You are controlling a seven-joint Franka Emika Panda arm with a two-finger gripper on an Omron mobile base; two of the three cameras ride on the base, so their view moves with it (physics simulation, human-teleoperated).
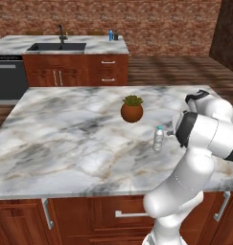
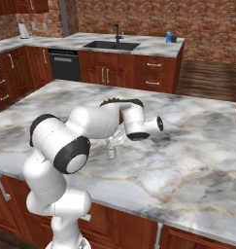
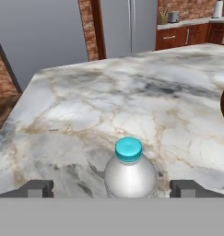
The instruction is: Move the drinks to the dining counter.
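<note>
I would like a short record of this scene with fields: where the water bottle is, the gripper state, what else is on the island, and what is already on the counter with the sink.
water bottle: clear water bottle with a teal cap, upright on the marble island
gripper: gripper open, one finger on each side of the bottle, not closed on it
also on island: potted plant, beyond the bottle
sink counter: sink counter carries a blue drink and a dark one near its right end
task status: bottle not yet lifted
</note>
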